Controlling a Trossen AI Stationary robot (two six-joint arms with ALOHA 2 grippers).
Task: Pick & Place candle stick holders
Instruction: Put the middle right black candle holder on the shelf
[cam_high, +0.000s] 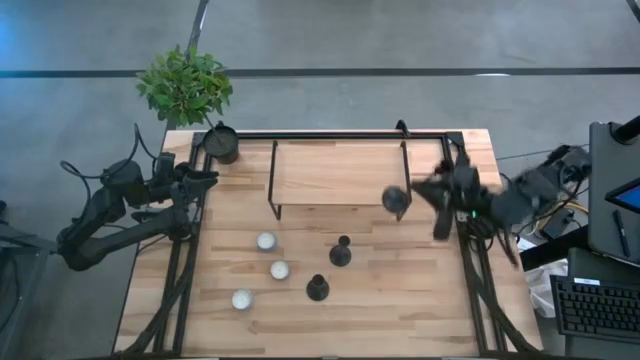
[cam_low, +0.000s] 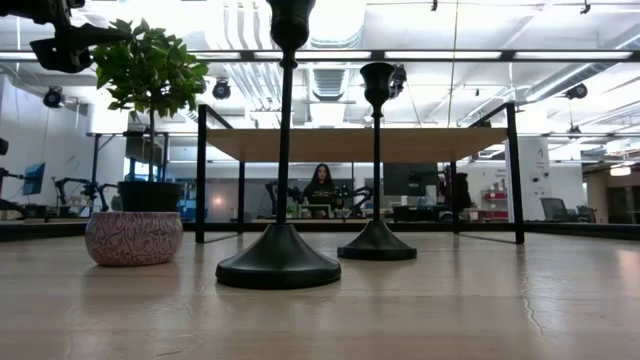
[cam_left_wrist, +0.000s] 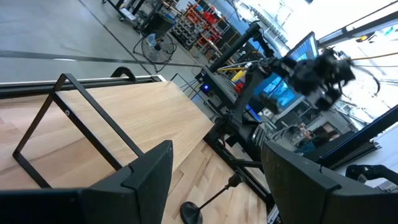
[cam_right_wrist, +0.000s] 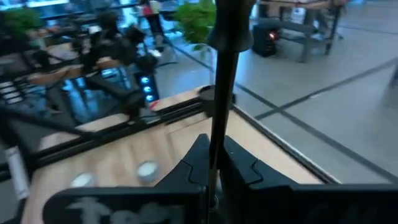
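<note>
Two black candle stick holders (cam_high: 341, 252) (cam_high: 317, 289) stand upright on their round bases on the wooden table; they also show in the low view (cam_low: 280, 258) (cam_low: 377, 243). My right gripper (cam_high: 420, 196) is shut on a third holder (cam_high: 397, 200) in the air by the right end of the shelf (cam_high: 340, 172). My left gripper (cam_high: 207, 177) is open and empty above the table's left edge, near the plant pot (cam_high: 221, 145); its wrist view shows the fingers apart (cam_left_wrist: 217, 186). My right gripper pinches the holder's thin stem (cam_right_wrist: 217, 134) between its two fingers, which lie across the stem. The stem runs on past the fingers to a wider end (cam_right_wrist: 230, 31). The holder is lifted clear of the table.
A black-framed wooden shelf stands at the table's far middle. Three small white round pieces (cam_high: 266, 241) (cam_high: 280, 270) (cam_high: 242, 299) lie left of the standing holders. The potted plant (cam_low: 133, 236) stands at the far left corner. A person sits in the room behind (cam_low: 322, 190).
</note>
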